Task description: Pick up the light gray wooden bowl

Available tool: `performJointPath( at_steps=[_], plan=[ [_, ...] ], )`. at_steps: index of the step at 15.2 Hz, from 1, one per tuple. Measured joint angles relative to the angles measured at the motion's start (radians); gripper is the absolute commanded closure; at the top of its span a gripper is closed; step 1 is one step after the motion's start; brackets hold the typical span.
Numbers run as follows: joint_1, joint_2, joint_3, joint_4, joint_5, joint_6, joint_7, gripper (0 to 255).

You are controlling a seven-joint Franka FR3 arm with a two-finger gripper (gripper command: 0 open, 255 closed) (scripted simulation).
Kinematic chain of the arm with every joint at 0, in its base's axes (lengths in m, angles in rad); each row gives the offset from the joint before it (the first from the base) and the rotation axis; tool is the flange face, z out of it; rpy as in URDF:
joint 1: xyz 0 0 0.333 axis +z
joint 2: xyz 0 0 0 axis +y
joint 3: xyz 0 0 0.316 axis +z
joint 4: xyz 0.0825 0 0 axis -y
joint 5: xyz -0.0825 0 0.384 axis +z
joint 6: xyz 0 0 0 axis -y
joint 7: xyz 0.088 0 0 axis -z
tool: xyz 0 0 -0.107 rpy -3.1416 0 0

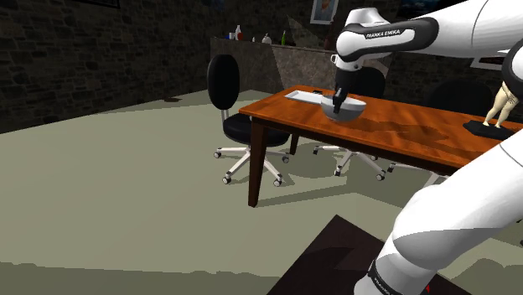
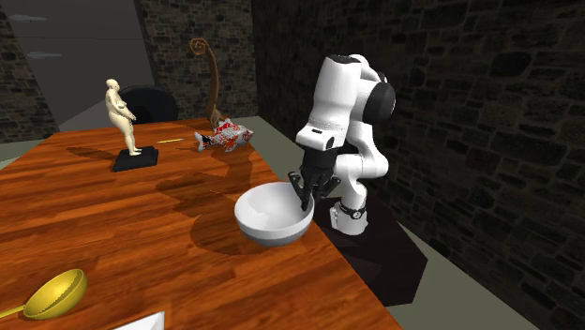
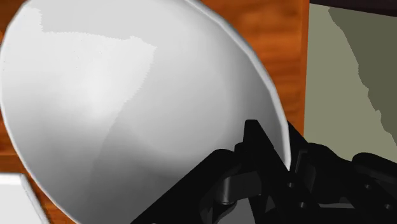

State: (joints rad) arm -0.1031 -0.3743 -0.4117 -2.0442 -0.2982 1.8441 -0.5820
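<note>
Black fingers (image 3: 257, 153) stand closest to the wrist camera, one inside the bowl (image 3: 114, 108) and the other outside it, with the thin rim running up between them. The jaws are narrow and closed on that rim, so they hold the bowl by its wall. It is drawn plain white to pale grey, smooth inside, with no grain showing. Under it lies the red-brown wooden worktop (image 2: 112, 234), and past the worktop's edge, on the outer finger's side, the dull green floor (image 3: 343, 76). A flat white tray (image 1: 303, 96) lies just beside the bowl. In the second exterior view the bowl is upright, close to the worktop's right edge, and its shadow joins its base; it seems to rest on the wood, though I cannot tell for sure. The white arm (image 2: 342, 103) bends down over that edge from its dark stand (image 1: 335, 260) and meets the rim on the side nearest the stand. Well apart from the bowl, further along the worktop, a pale figurine (image 2: 122, 117) stands upright on a black base, with a red and white fish (image 2: 223, 138) near it. A gold spoon (image 2: 54, 292) lies at that view's lower left, apart from the bowl. In the shoulder view, black office chairs (image 1: 235, 105) stand beside the worktop.
</note>
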Motion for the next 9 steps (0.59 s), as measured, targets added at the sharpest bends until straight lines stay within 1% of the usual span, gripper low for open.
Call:
performJointPath(
  at_steps=[9],
  plan=[
    [0.007, 0.019, 0.008, 0.132, 0.015, -0.112, -0.022, 255]
  ],
)
